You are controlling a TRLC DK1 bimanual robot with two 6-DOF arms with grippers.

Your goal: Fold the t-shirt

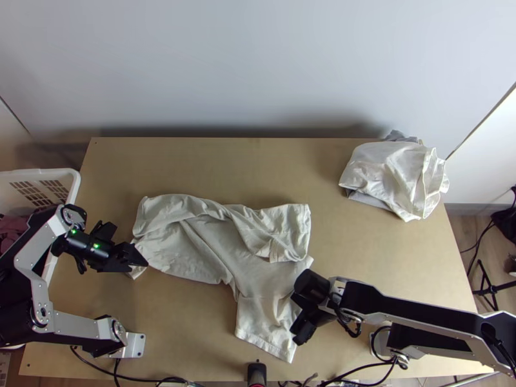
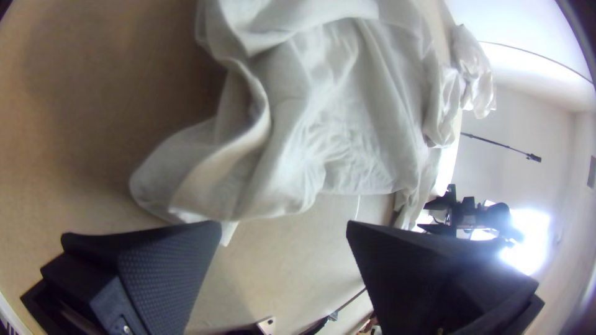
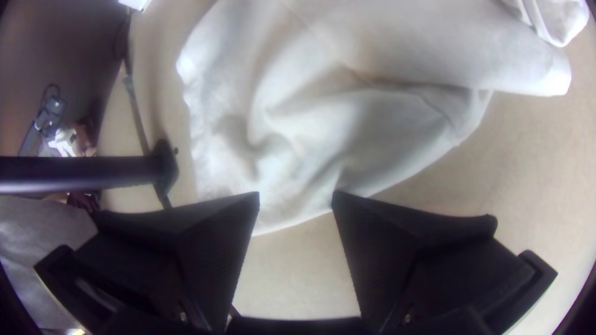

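From above, the rumpled cream cloth t-shirt (image 1: 193,238) lies at three o'clock from the black left gripper (image 1: 131,246), ten from the black right gripper (image 1: 295,317); both stand with fingers apart.

Left arm (image 1: 40,293), right arm (image 1: 400,308): silver-grey plates, small screws, black joints. Left wrist: black cylinder (image 1: 82,240), green lights (image 1: 96,246). Right wrist: looped black cables (image 1: 349,316). Left hand (image 1: 137,255), right hand (image 1: 295,318): wide, tapering black fingers (image 2: 167,273), apparently cross-textured inside, small screws
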